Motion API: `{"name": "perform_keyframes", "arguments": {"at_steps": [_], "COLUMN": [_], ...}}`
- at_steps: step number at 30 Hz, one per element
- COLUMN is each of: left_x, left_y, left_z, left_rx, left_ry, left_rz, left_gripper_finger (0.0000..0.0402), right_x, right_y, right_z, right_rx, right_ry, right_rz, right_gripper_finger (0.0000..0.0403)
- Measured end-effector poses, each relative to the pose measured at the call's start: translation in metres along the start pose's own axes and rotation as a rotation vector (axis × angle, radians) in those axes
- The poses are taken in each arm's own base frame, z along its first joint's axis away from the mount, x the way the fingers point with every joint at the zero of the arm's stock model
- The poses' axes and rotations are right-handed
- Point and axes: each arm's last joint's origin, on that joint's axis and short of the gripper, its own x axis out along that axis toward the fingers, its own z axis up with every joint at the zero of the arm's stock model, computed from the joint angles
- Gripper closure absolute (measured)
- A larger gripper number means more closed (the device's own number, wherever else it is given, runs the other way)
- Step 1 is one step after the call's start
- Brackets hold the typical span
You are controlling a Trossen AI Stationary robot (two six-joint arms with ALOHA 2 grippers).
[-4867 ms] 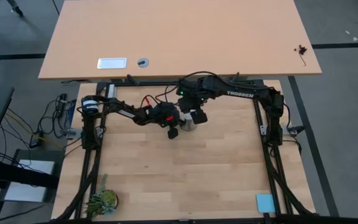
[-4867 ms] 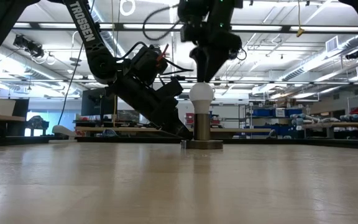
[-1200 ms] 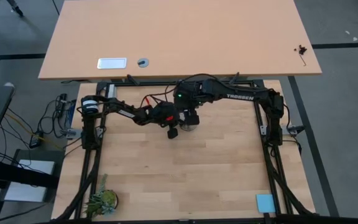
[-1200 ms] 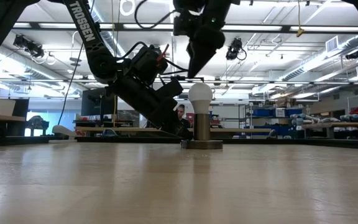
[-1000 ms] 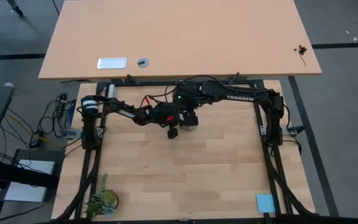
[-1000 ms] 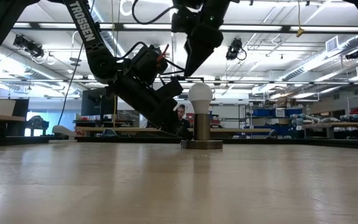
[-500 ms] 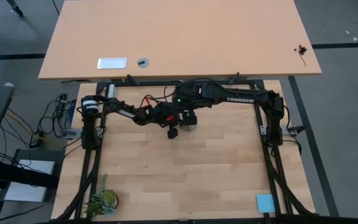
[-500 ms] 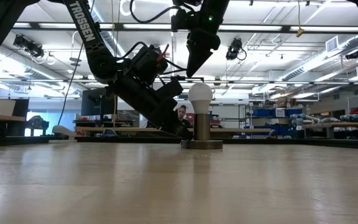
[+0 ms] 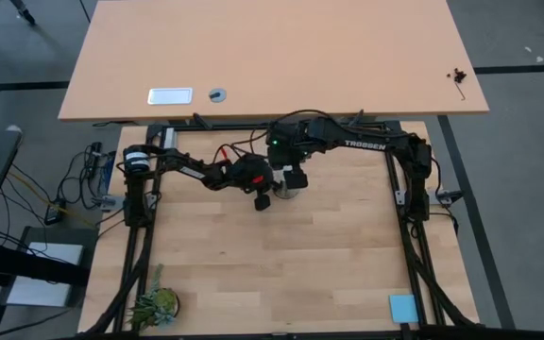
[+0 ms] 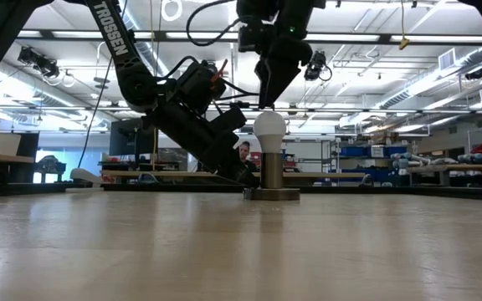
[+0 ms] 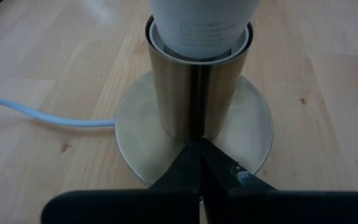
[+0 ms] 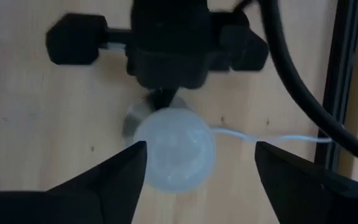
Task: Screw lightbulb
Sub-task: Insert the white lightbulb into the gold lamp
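Observation:
The white lightbulb (image 10: 269, 127) stands upright with its screw end in a metal socket (image 10: 272, 171), whose round base plate (image 11: 135, 130) lies flat on the wooden table; from above the lightbulb (image 12: 174, 149) shows as a pale globe. My right gripper (image 12: 199, 152) hangs open just above the bulb, one finger to each side of it, touching nothing; in the low view my right gripper (image 10: 266, 100) hovers a little above the bulb's top. My left gripper (image 11: 199, 149) is shut and slants down to the foot of the socket. A white cord (image 11: 42, 116) runs from the base. My left gripper has its shut fingertips (image 11: 194, 155) set on the socket's round base plate (image 11: 166, 163), right against the foot of the metal cylinder (image 11: 197, 121). It comes slanting down from the table's left side. The socket stands upright, its base flat on the table.
A small potted plant (image 9: 156, 304) stands at the near left corner and a blue pad (image 9: 402, 307) at the near right. Black frame rails (image 9: 409, 227) border the table. A large desk (image 9: 272, 57) lies beyond the far edge.
My right gripper has barely moved, staying above the bulb. My left gripper, the socket and the bulb have kept still.

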Motion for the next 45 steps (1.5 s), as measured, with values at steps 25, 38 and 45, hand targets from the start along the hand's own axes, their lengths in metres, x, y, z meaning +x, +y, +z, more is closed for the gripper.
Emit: {"name": "perform_keyframes", "arguments": {"at_steps": [25,38,45], "left_x": [0.000,0.000,0.000], "left_y": [0.000,0.000,0.000], "left_z": [0.000,0.000,0.000], "left_rx": [0.000,0.000,-0.001], "left_ry": [0.001,0.004,0.004], "left_rz": [0.000,0.000,0.000], "left_gripper_finger": [0.0400,0.0400,0.0400], "right_x": [0.035,0.018,0.004], "right_y": [0.004,0.007,0.005], "right_z": [-0.019,-0.022,-0.019], "right_rx": [0.451,0.498,0.198], "right_ry": [0.049,0.038,-0.039], "right_rz": [0.089,0.042,0.012], "right_gripper_finger": [0.0170,0.0102,0.0070]}}
